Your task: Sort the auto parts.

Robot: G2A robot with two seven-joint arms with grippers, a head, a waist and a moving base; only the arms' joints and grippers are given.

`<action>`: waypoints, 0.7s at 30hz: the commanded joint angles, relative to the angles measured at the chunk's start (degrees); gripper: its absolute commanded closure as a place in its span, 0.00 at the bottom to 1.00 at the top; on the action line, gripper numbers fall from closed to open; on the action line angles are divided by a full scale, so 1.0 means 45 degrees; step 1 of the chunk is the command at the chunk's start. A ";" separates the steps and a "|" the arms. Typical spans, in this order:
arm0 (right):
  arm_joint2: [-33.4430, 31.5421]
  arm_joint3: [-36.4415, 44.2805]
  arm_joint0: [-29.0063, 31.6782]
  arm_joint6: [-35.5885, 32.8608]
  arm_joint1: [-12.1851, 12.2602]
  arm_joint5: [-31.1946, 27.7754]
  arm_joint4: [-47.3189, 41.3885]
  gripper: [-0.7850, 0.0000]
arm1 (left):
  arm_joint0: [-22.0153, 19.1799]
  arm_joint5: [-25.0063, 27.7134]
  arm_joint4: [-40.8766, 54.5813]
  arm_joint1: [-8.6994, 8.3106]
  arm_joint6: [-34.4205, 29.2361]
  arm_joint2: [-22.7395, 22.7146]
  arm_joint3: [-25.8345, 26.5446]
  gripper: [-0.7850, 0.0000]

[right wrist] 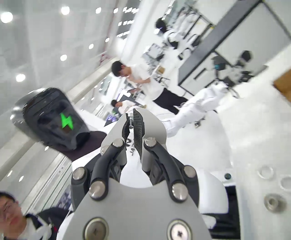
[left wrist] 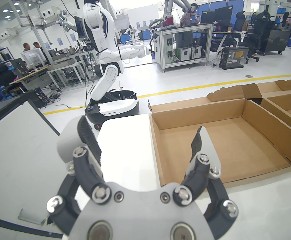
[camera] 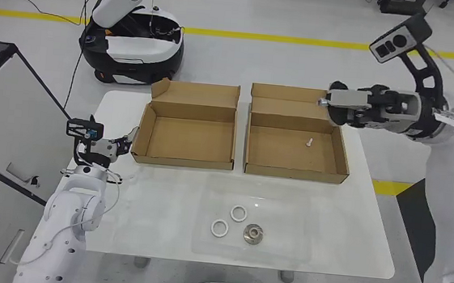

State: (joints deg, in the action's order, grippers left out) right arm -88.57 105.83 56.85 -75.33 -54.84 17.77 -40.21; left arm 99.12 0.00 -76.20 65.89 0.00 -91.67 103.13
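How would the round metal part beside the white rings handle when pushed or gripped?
The metal part looks solid: probably stiff and heavy for its size. Lying flat, it should slide rather than roll. Its shiny surface may slip when gripped.

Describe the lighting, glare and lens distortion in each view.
Top view: even light, faint shadows inside the left box. Left wrist view: white table glares; yellow floor line curves. Right wrist view: ceiling lamps flare above the right gripper, shut on a small screw.
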 commanded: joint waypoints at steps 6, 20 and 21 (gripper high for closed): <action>0.0475 -0.0461 -0.1351 -0.1099 0.0828 0.1390 0.5509 1.00 | 0.0000 0.0000 0.0000 0.0000 0.0000 0.0000 0.0000 0.00; 0.8607 -0.5639 -0.8915 -0.2816 0.1172 -0.0330 1.0604 1.00 | 0.0000 0.0000 0.0000 0.0000 0.0000 0.0000 0.0000 0.00; 0.9238 -0.5991 -0.9326 -0.2816 0.1061 -0.0331 1.0629 1.00 | 0.0000 0.0000 0.0000 0.0000 0.0000 0.0000 0.0000 0.00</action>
State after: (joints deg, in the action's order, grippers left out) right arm -50.38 80.32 17.00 -88.02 -49.67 16.27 7.42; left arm 99.12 0.00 -76.20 65.89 0.00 -91.67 103.13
